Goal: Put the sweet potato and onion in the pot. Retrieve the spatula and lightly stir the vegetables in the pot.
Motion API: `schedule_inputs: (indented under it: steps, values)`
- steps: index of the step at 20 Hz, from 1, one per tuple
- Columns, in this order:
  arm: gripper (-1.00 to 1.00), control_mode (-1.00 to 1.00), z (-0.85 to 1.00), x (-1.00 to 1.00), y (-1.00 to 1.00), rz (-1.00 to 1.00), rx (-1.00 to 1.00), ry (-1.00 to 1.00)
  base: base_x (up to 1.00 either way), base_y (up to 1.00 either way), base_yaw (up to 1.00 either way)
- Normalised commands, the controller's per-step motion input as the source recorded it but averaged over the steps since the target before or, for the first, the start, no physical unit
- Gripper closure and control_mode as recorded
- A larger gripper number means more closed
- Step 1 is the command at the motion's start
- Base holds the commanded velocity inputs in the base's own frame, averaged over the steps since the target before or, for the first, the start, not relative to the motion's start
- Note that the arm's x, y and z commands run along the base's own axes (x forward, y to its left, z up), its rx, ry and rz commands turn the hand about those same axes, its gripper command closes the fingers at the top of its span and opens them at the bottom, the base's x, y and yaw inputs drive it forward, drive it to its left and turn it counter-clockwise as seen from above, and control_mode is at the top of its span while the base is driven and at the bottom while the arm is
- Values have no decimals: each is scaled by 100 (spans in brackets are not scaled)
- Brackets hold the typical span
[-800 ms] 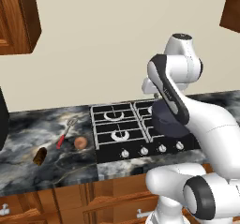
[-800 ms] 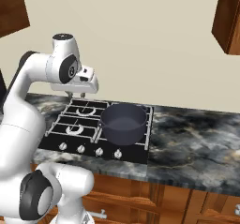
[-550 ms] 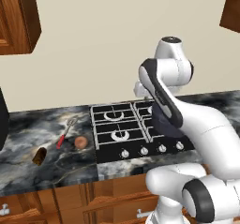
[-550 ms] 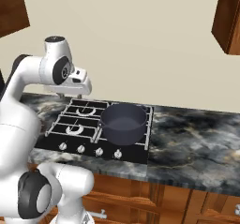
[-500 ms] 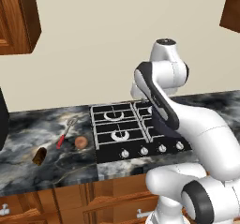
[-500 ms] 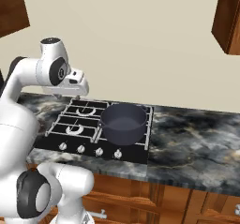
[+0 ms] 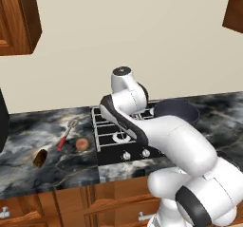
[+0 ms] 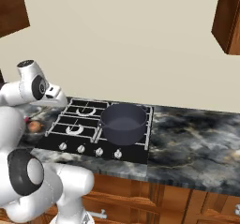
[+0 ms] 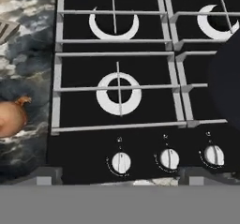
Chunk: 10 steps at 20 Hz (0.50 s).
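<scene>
No readable text — stove knobs point(image 9: 169, 158) carry tiny marks, illegible.

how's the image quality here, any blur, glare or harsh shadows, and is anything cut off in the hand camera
Left base view: sharp, flat even light; the onion and spatula cast only faint shadows. Right base view: equally crisp, the pot matte with no glare. Hand view: softer and slightly blurred; the onion and pot are cropped at opposite edges.

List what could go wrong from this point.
1. The onion is round and lies loose on the counter; a closing pincer may roll it away.
2. The spatula lies close beside the onion and may get knocked.
3. The pot is across the stove: a long carry.
</scene>
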Motion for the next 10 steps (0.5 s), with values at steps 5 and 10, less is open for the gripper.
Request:
schedule_inputs:
  steps: [5, 10]
  values:
    - [-100, -100, -21, 61, 68, -21, 3, 2, 0, 0, 0]
    - [-100, -100, 8, 4, -15, 1, 19, 27, 0, 0, 0]
